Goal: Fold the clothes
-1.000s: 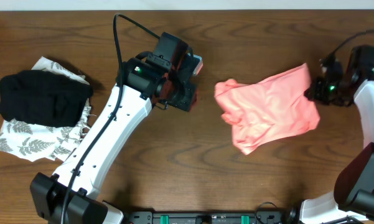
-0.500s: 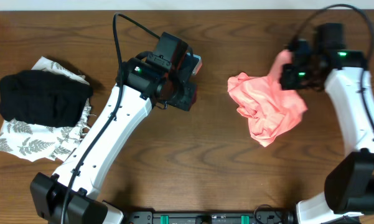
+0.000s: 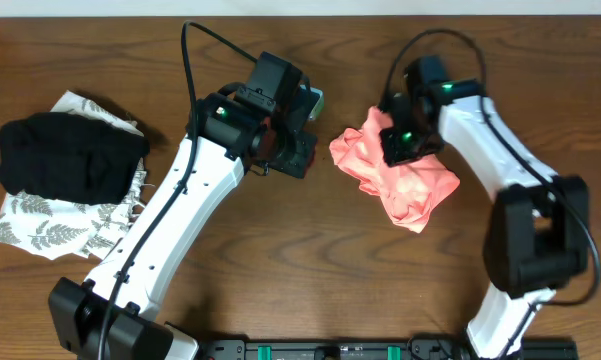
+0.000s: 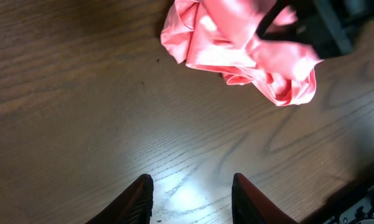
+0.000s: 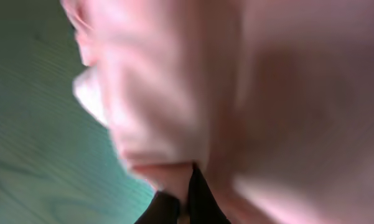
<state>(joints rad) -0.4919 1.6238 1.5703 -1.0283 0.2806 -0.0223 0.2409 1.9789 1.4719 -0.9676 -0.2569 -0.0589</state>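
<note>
Our right hand (image 3: 401, 141) is clamped on the bunched T-shirt (image 3: 408, 192); our left hand (image 4: 190, 194) hangs parted over bare desk (image 3: 310, 265) near the shirt's edge.

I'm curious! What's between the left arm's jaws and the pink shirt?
Only bare wooden table, seen in the left wrist view between the open left jaws and the pink shirt.

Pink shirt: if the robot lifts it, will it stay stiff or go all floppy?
Probably floppy: the shirt lies bunched in soft wrinkles and folds. It looks thin, so it is likely light; the right claw pinches just one fold of it. Pushed, it would probably crumple, not roll.
</note>
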